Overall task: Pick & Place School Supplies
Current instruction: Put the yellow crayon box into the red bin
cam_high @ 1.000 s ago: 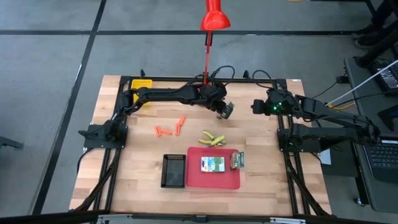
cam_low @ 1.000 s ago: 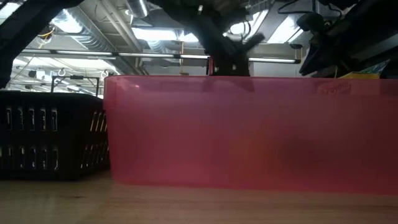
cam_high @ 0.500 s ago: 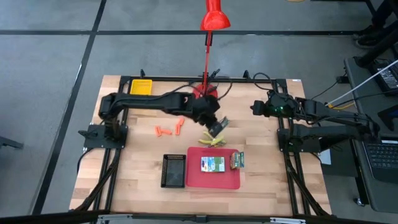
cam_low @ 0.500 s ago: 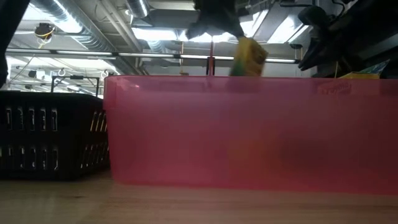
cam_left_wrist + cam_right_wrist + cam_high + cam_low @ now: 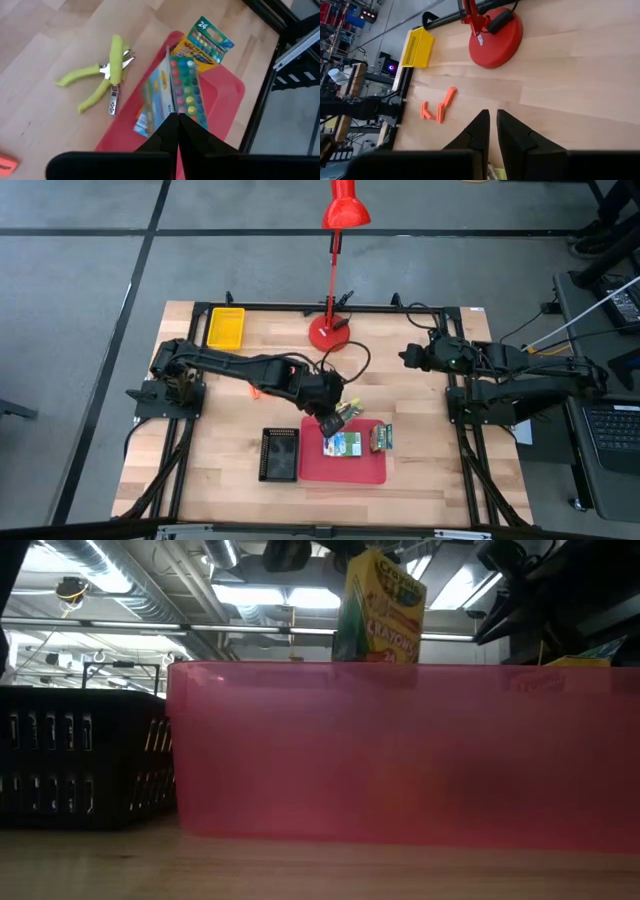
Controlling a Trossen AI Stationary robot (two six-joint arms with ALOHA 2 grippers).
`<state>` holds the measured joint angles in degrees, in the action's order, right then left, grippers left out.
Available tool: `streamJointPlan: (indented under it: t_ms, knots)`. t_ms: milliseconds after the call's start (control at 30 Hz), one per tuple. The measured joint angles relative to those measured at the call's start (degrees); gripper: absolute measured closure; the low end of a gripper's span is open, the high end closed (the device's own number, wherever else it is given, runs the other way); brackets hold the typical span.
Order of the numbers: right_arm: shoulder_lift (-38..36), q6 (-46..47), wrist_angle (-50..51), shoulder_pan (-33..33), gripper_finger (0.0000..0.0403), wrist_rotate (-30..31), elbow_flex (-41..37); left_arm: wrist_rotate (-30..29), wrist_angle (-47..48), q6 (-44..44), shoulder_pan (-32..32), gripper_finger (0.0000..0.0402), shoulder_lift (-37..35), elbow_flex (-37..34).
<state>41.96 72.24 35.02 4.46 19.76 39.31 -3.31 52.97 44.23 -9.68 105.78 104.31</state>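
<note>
My left gripper [image 5: 330, 420] [image 5: 176, 122] is shut on a yellow-green crayon box [image 5: 170, 90] [image 5: 382, 610] over the far left corner of the red tray [image 5: 345, 470]. Two more crayon boxes lie in the tray, one flat in its middle [image 5: 343, 444] [image 5: 206, 41] and one leaning on its right rim [image 5: 381, 437]. The yellow-green scissors-like tool [image 5: 352, 410] [image 5: 102, 77] lies on the wood just beyond the tray. Orange sticks [image 5: 260, 391] [image 5: 439, 107] lie farther left, partly under the left arm. My right gripper [image 5: 404, 358] [image 5: 493, 127] hovers slightly open near the table's right side. My left gripper pinches the crayon box between its two fingers at the box's upper end [image 5: 171, 111], coming from above and pointing down. The box hangs below the fingers, upright and slightly tilted [image 5: 382, 610]. Its lower end is hidden behind the tray's wall in the low view.
A red desk lamp stands with its base [image 5: 328, 332] at the far middle of the table. A yellow tray [image 5: 226, 327] sits at the far left corner. A black basket [image 5: 279, 454] stands against the red tray's left side. Bare wood lies near the front edge.
My left gripper has carried the crayon box from beside the lamp base toward the table's near edge and up, ending over the red tray's far left corner. In the low view the box has come closer and stands larger above the tray wall.
</note>
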Motion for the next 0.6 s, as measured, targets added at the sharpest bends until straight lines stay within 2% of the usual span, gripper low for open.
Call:
streamJointPlan:
  t_ms: [167,333,600]
  knots:
    - [1.8,2.5,-1.5,-2.8,0.0362,0.6,0.0,-0.8,-0.2,0.6,-1.3,0.04,0.0,-0.2]
    - [4.1,5.6,-4.4,-6.6,0.0362,3.4,0.0,-1.1,-3.2,0.8,-1.2,0.04,0.1,-3.7]
    - [6.7,10.2,-5.7,-11.7,0.0362,6.3,0.0,4.5,-16.1,1.7,-1.2,0.04,0.1,-10.0]
